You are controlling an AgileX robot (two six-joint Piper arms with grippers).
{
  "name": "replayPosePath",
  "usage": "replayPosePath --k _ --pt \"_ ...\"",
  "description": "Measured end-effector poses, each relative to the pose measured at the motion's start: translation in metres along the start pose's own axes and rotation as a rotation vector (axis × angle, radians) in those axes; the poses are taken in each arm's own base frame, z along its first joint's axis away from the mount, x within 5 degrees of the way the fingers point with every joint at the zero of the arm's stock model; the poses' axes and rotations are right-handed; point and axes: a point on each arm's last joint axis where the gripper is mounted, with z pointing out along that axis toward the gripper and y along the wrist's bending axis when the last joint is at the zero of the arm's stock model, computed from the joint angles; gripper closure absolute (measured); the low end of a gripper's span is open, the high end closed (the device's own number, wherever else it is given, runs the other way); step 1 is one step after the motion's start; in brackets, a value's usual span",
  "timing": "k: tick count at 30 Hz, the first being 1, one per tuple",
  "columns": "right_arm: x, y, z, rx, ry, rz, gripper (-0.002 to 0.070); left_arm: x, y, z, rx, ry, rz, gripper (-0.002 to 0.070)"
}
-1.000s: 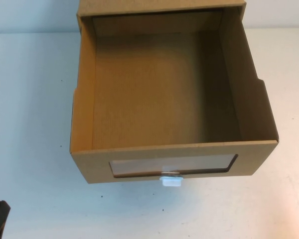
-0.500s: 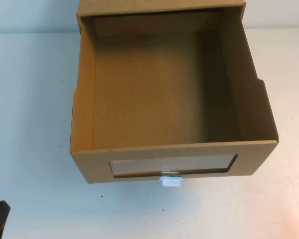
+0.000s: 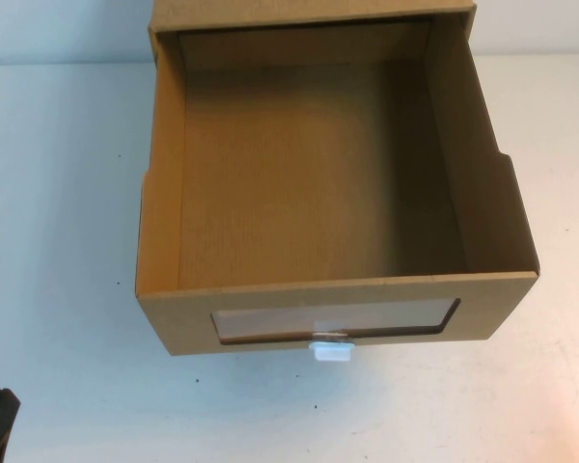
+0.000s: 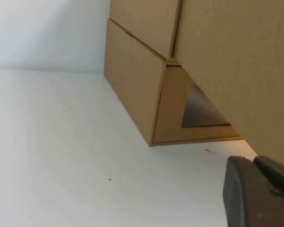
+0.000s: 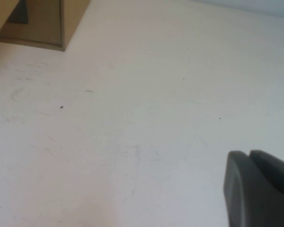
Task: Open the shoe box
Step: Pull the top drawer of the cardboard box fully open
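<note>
**Shoe box sitting open on the white table, both grippers parked apart from it**

The shoe box (image 3: 270, 193) is sitting at the middle of the table (image 3: 58, 193), reaching toward its far edge. It is made of plain brown cardboard, matte and finely ribbed, with clean folded edges. Its drawer (image 3: 160, 212) is standing pulled out toward the robot from the sleeve (image 3: 309, 10), which is showing only as a strip at the far end. The drawer is forming a wide, square-cornered tray, and its bare floor is lying in shadow along the right wall. Both side walls are stepping down in a small notch partway along their top edges.

The front panel (image 3: 179, 323) is facing the robot and carrying a long rectangular window (image 3: 270, 323) of pale, smooth film. A small white tab (image 3: 329, 349), glossy like plastic, is jutting out just below the window's middle.

The table is looking smooth and white, with a few faint specks and scuffs.

The left gripper (image 4: 252, 166) is hanging low at the table's near left corner, beside the box's left flank but apart from it. Its dark matte fingers are lying pressed together, holding nothing.

The right gripper (image 5: 250, 159) is hovering over bare table, well apart from the box's corner, and its fingers are likewise meeting along a thin seam, gripping nothing.
</note>
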Motion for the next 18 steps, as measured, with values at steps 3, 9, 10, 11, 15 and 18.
replayPosePath --k 3,9,10,11,15,18 --pt "0.000 0.000 0.000 0.000 0.000 -0.001 0.0689 0.000 0.000 0.000 -0.004 0.002 0.034 0.0679" --pt "0.000 0.000 0.000 0.000 0.001 -0.002 0.0690 0.001 0.008 0.000 -0.110 0.025 0.245 0.0679" --pt "0.000 0.000 0.000 0.000 0.001 -0.002 0.0689 0.001 0.010 -0.001 -0.141 0.029 0.241 0.0679" --pt "0.000 0.000 0.000 -0.001 0.002 -0.002 0.0689 0.002 0.011 -0.001 -0.167 0.031 0.235 0.0679" --pt "0.000 0.000 0.000 -0.001 0.002 -0.002 0.0689 0.005 0.017 -0.002 -0.261 0.081 0.235 0.0679" --pt "0.000 0.000 0.000 -0.001 0.002 -0.002 0.0689 0.012 0.018 -0.003 -0.277 0.156 0.235 0.0679"
